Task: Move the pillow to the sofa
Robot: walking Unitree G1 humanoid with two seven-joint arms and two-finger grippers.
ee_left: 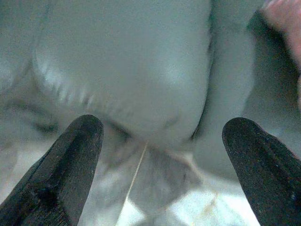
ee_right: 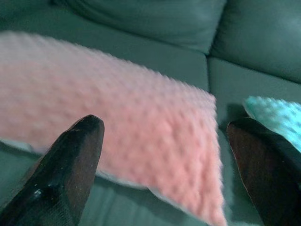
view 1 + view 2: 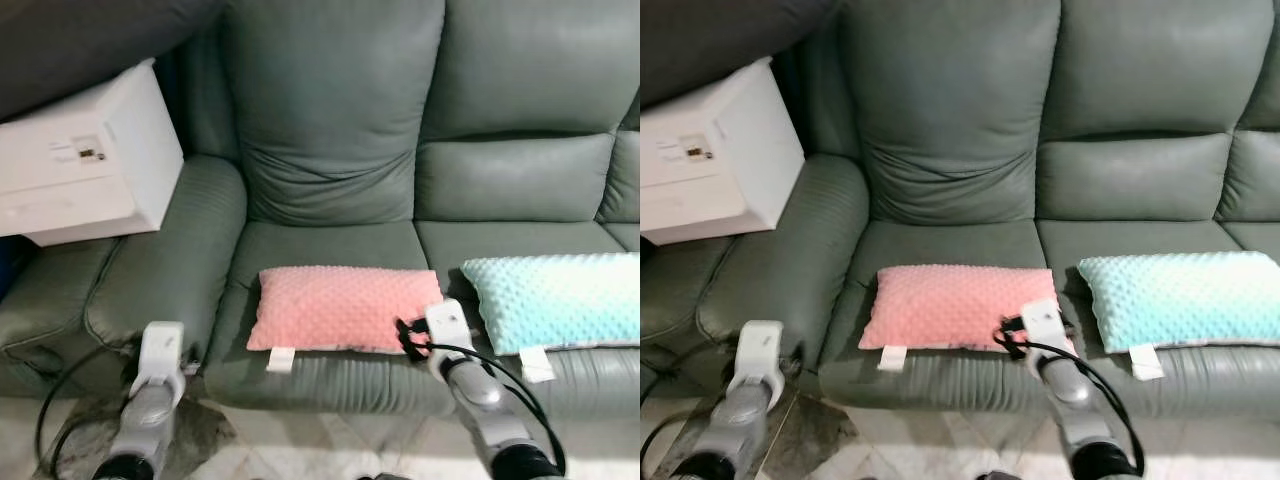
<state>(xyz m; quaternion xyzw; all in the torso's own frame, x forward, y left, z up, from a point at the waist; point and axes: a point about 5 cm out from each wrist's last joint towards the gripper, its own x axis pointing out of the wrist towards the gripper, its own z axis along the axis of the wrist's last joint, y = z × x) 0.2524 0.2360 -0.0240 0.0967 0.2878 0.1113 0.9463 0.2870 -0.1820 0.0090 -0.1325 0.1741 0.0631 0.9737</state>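
Observation:
A pink dotted pillow (image 3: 340,305) lies flat on the grey-green sofa's (image 3: 330,150) left seat, a white tag hanging over the front edge. My right gripper (image 3: 412,336) sits at the pillow's front right corner; its fingers (image 2: 70,155) stand wide open with the pillow (image 2: 117,127) just beyond them, nothing held. My left gripper (image 1: 164,155) is open, low by the sofa's left armrest (image 3: 150,270), well left of the pillow. A turquoise dotted pillow (image 3: 555,300) lies on the seat to the right.
A white box (image 3: 85,160) rests on the sofa's left armrest. Pale floor (image 3: 300,450) shows below the seat front. A black cable loops along my right arm (image 3: 490,400).

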